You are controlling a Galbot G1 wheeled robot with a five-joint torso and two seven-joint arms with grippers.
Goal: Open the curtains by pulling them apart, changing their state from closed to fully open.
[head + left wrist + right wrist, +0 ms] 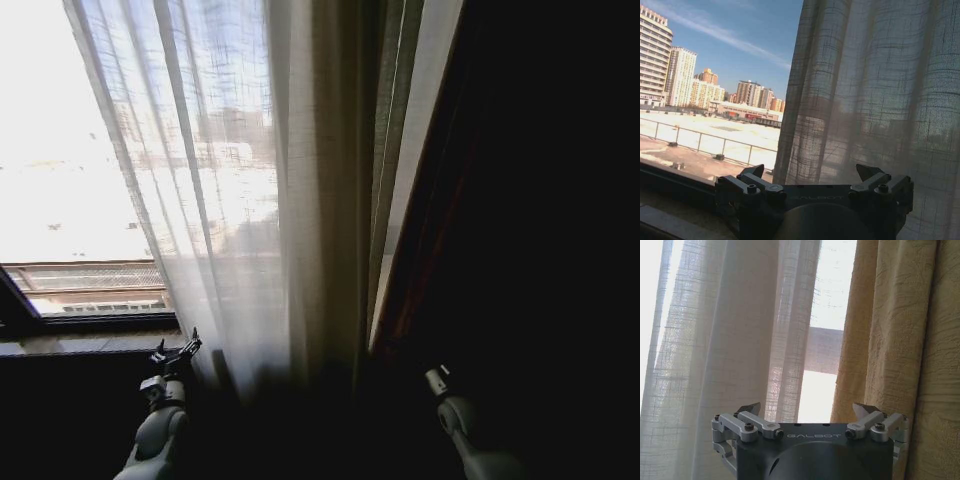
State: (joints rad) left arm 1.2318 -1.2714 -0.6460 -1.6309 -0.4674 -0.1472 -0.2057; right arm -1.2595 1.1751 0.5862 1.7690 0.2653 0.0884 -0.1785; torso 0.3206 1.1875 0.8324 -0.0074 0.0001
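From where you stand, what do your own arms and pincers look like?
Both arms are smooth, rounded pale grey shells. The left pincer has a black block body with dark linkage bars and pointed tips. The right pincer has silver bars with black screws on a dark body marked GALBOT.

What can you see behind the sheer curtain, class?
Through the sheer curtain, faint building outlines and bright sky show; finer detail is veiled. Beside its edge, the city is uncovered.
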